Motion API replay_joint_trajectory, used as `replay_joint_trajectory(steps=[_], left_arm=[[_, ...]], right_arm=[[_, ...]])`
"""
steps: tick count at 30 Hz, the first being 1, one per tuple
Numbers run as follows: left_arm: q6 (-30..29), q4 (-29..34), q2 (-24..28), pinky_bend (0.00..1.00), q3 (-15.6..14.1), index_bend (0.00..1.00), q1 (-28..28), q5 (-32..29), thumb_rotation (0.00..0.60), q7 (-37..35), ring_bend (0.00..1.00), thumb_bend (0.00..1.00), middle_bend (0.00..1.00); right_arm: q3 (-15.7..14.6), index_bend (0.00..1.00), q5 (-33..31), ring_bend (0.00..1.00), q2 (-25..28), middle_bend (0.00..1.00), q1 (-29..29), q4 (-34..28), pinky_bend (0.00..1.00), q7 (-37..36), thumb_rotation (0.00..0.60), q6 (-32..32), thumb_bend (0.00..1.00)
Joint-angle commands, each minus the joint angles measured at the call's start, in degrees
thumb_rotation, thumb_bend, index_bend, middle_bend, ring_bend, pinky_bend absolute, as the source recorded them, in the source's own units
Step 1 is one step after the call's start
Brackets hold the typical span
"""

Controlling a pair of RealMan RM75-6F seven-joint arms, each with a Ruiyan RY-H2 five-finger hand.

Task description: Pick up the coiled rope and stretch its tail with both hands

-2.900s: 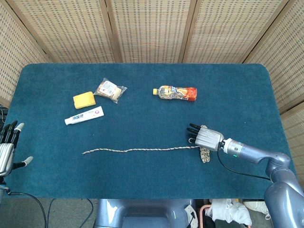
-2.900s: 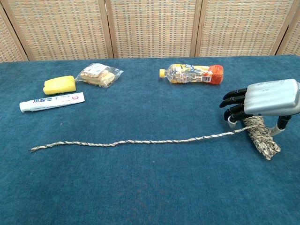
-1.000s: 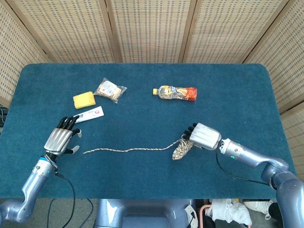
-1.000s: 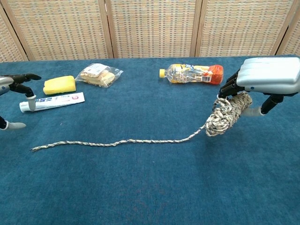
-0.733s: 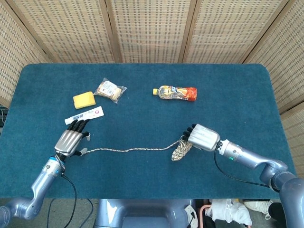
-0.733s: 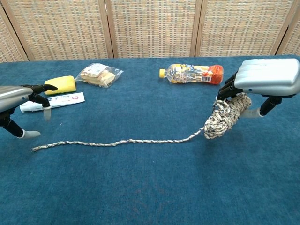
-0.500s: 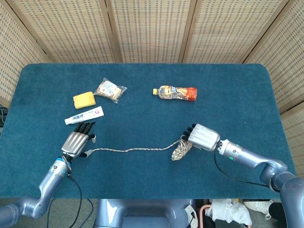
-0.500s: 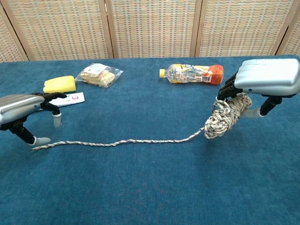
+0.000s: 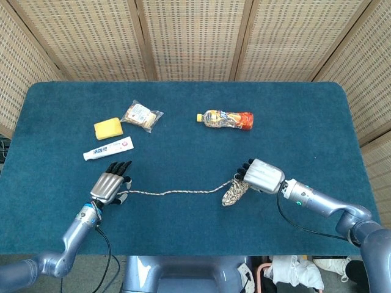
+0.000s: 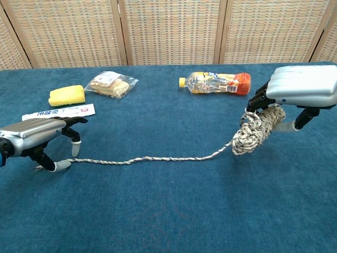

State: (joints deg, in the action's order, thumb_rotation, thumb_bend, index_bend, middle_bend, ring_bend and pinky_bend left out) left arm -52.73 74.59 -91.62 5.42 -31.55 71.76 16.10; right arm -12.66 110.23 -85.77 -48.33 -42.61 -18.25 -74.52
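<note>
My left robot hand (image 10: pixel 37 139) has just come down over the tail end of the rope (image 10: pixel 158 158), fingers spread and not yet pinching, while my right robot hand (image 10: pixel 295 97) holds the coil (image 10: pixel 255 132) up off the surface (image 10: pixel 168 211), so next I grab and pull.

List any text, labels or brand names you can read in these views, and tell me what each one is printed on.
Toothpaste tube: blue and red print along its side, too small and blurred to read.
Drink bottle: colourful orange label, with no words legible.
Snack packet: clear wrapper with a small label patch, unreadable.
Yellow sponge, rope, left hand and right hand: no markings visible.
</note>
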Motion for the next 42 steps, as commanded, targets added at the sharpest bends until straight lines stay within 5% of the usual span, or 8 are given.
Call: replay_joint_trajectory(steps=[1, 13, 28, 35, 42], left_arm=[[0.4, -0.1, -0.2, 0.0, -0.2, 0.52, -0.3, -0.6, 0.6, 0.8, 0.0, 0.37, 0.0], [0.5, -0.7, -0.8, 0.0, -0.3, 0.56, -0.8, -2.1, 0.6, 1.5, 0.0, 0.38, 0.0], [-0.9, -2.1, -0.7, 0.0, -0.1, 0.7, -1.1, -1.5, 0.6, 0.0, 0.0, 0.51, 0.0], [-5.8, -4.4, 3.0, 0.0, -0.4, 0.75, -0.8, 4.2, 0.6, -3.3, 0.0, 0.6, 0.0], [-12.1, -8.7, 8.0, 0.0, -1.3, 0.81, -0.4, 12.1, 0.6, -11.3, 0.0, 0.7, 0.0]], right_arm=[[0.0, 0.63, 0.0, 0.48, 0.0, 0.65, 0.1, 0.2, 0.58, -0.2, 0.6, -0.1, 0.74], [-0.1, 0.63, 0.1, 0.48, -0.2, 0.65, 0.6, 0.8, 0.58, -0.6, 0.6, -0.5, 0.75], [0.7, 0.63, -0.7, 0.48, -0.2, 0.65, 0.8, -0.3, 0.58, -1.4, 0.6, -0.9, 0.76], [5.0, 0.63, -5.5, 0.48, 1.5, 0.65, 0.1, -7.7, 0.58, -1.8, 0.6, 1.2, 0.79], [13.0, 0.63, -14.5, 0.54, 5.1, 0.69, -3.3, -21.8, 0.59, 2.8, 0.6, 9.3, 0.81]])
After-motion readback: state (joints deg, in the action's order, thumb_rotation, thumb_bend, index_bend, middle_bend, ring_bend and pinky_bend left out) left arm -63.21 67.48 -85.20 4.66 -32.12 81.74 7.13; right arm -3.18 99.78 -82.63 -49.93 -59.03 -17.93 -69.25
